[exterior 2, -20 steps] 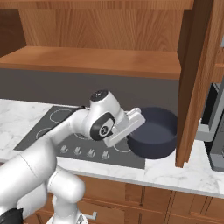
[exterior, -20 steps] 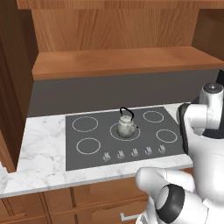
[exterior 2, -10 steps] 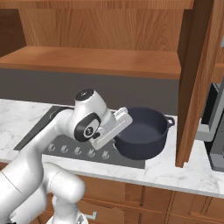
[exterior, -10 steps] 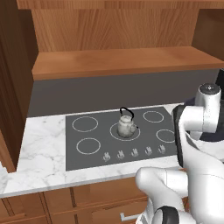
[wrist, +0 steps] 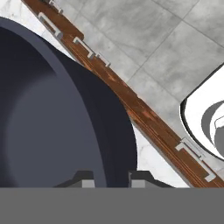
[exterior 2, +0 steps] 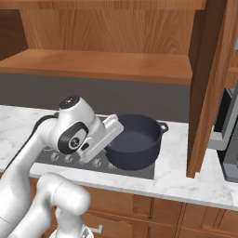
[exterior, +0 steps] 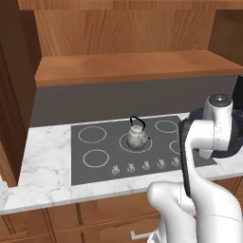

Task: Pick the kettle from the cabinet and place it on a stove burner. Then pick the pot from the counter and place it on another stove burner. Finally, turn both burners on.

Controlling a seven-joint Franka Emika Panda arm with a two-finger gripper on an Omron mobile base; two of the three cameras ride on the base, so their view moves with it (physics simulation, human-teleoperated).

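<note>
Pot [exterior 2: 135, 142] rim pinched in my tool [wrist: 111, 177]; I keep it level, aiming for a free burner [exterior: 166, 126] beside kettle [exterior: 136, 137].

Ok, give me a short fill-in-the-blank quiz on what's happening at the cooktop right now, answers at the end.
1. The small silvery kettle with the black loop handle stands on the ____ burner of the dark grey cooktop.
2. The gripper is shut on the ____ of the wide dark blue-grey pot.
3. The pot is ____ inside.

Answers: centre; rim; empty
</note>
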